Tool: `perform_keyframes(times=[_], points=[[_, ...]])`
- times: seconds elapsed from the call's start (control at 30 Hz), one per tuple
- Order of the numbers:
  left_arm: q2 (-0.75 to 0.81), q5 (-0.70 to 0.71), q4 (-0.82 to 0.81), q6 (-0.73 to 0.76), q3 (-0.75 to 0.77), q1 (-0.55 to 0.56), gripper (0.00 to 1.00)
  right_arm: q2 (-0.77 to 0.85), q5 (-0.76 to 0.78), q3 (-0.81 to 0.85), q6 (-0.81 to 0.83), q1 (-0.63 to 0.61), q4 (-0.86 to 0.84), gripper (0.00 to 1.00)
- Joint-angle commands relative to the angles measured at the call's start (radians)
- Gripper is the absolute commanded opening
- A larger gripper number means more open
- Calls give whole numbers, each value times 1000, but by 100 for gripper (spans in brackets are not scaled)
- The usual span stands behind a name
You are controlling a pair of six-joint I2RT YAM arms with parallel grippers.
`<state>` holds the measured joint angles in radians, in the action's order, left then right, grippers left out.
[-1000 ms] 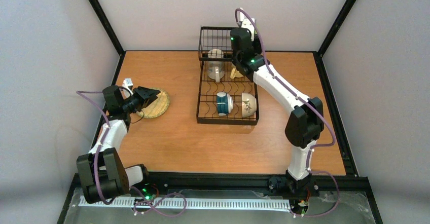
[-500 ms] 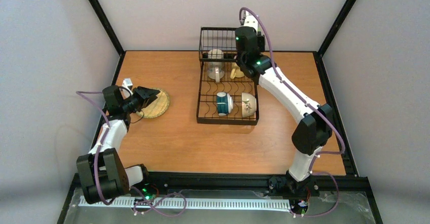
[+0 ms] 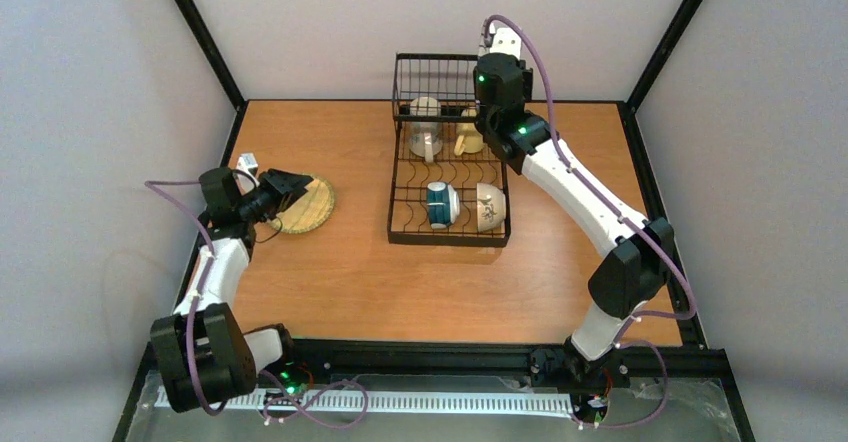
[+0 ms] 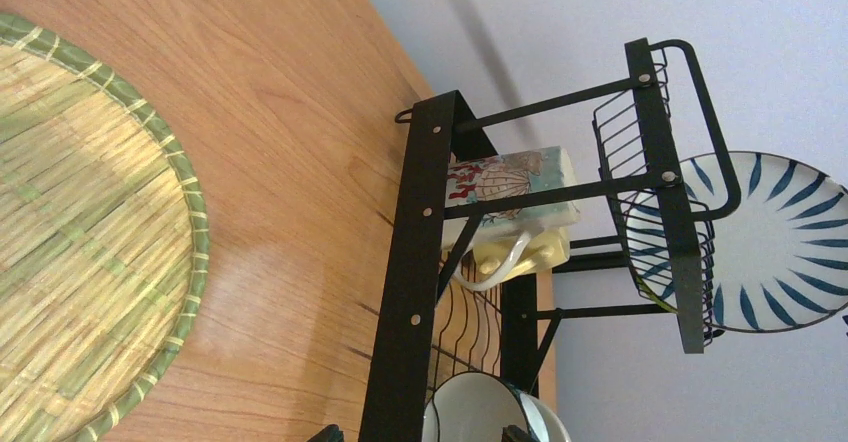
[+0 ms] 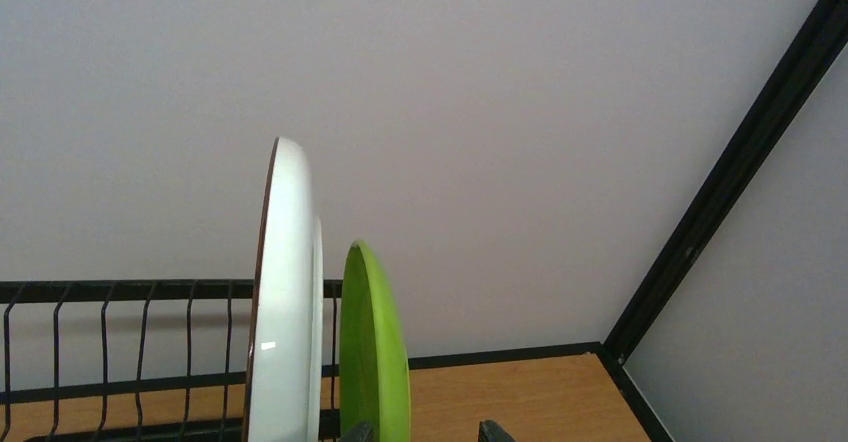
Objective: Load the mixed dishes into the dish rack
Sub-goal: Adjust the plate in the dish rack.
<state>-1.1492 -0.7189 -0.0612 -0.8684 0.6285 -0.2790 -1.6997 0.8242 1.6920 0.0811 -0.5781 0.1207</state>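
The black wire dish rack (image 3: pixel 448 224) stands at the back middle. In it are a cream mug (image 3: pixel 425 141), a yellow mug (image 3: pixel 466 142), a teal-and-white cup (image 3: pixel 438 205) and a cream bowl (image 3: pixel 489 206). My left gripper (image 3: pixel 291 183) is open and empty, low over the near edge of the tan woven plate (image 3: pixel 308 206) on the table. My right gripper (image 5: pixel 425 432) is open at the rack's far end. The lime-green plate (image 5: pixel 374 347) stands on edge by its left finger, beside a white plate (image 5: pixel 286 302). The striped plate (image 4: pixel 790 237) shows in the left wrist view.
Black frame posts and grey walls close in the orange table (image 3: pixel 340 282) at the back and sides. The right arm's wrist (image 3: pixel 500 80) hides the plates in the top view. The rack's taller basket section (image 3: pixel 432 74) is at its far end.
My right arm has drawn up and to the right at the rack's far end, uncovering the yellow mug. The left arm has barely moved.
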Motion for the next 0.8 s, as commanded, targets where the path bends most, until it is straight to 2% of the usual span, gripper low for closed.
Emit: perform_keyframes(times=[0.0, 0.5, 0.77], points=[[20, 13, 53, 15, 49, 3, 89, 20, -14, -20, -10, 3, -14, 60], [31, 28, 135, 45, 85, 3, 89, 63, -11, -41, -7, 4, -17, 61], [44, 88, 227, 93, 151, 3, 89, 92, -17, -23, -13, 4, -1, 63]])
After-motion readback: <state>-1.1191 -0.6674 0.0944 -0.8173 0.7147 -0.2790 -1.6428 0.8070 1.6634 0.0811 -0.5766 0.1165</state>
